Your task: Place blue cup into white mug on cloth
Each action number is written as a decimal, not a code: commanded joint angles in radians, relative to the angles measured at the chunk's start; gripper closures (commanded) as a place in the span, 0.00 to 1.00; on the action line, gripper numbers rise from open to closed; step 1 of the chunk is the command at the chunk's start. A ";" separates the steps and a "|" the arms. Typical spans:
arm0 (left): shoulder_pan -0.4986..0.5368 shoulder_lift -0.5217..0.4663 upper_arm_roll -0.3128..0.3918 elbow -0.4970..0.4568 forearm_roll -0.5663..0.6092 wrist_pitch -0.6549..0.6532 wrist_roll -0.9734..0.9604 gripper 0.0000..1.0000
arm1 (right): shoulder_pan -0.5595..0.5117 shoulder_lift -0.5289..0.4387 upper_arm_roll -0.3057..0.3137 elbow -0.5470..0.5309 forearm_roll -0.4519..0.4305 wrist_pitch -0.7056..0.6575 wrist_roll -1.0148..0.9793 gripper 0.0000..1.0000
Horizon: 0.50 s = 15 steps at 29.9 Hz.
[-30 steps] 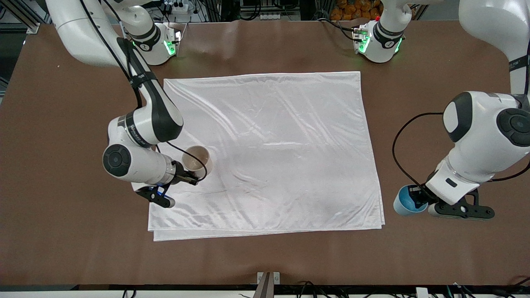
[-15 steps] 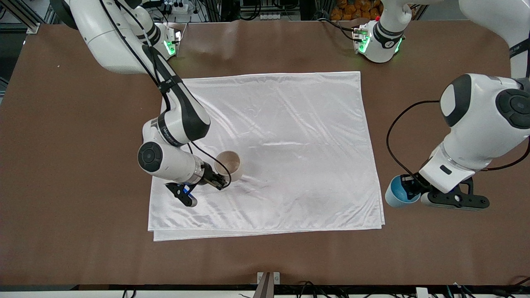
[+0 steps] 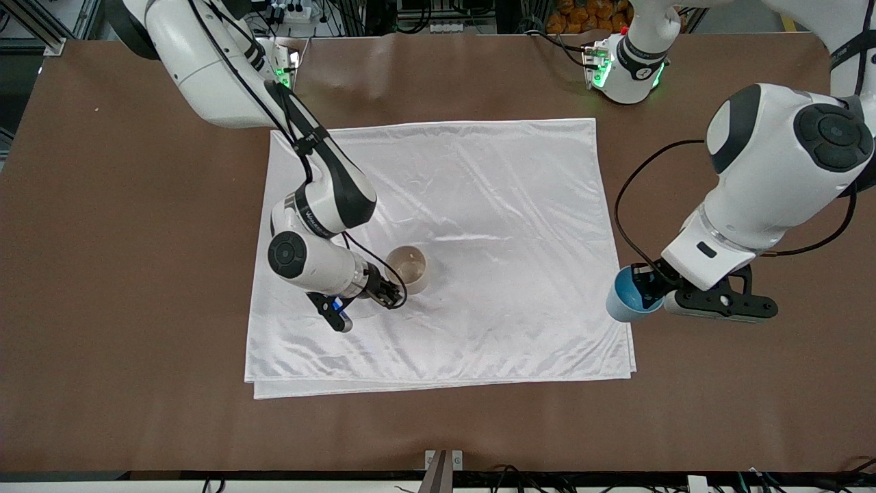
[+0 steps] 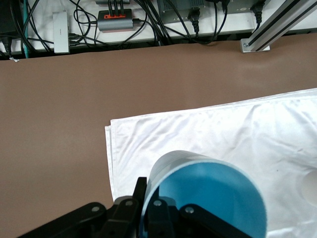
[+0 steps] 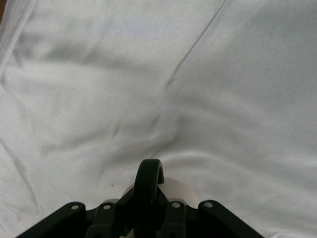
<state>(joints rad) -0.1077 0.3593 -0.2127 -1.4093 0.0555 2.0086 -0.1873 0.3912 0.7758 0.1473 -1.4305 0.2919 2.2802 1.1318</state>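
1. Front view: the right gripper (image 3: 391, 296) is low over the cloth (image 3: 479, 205), its jaws clenched on the black handle of the white mug (image 3: 408, 269). The mug is held upright just past the fingertips, mouth up, above the part of the cloth toward the right arm's end of the table.
2. Front view: the left gripper (image 3: 647, 287) is clamped on the rim of the blue cup (image 3: 628, 295). The cup hangs tilted over the cloth's edge at the left arm's end of the table, well apart from the mug. The brown table (image 3: 137, 274) shows around the cloth.
3. Left wrist view: the blue cup (image 4: 208, 198) sits between the jaws, one finger (image 4: 159, 218) inside its wall and one outside, the bright blue interior facing the camera. Under it lies the folded corner of the cloth (image 4: 198, 129).
4. Right wrist view: the black loop handle (image 5: 148, 191) is pinched between the fingers (image 5: 171, 213), with the mug's pale body (image 5: 181, 191) partly hidden by them and wrinkled cloth (image 5: 148, 74) ahead.
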 commanded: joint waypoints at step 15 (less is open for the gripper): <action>0.002 -0.045 -0.043 -0.019 0.009 -0.042 -0.055 1.00 | 0.031 0.059 -0.008 0.030 0.009 0.036 0.054 0.00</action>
<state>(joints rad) -0.1074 0.3368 -0.2340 -1.4102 0.0555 1.9789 -0.1980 0.4165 0.8226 0.1471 -1.4303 0.2927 2.3246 1.1764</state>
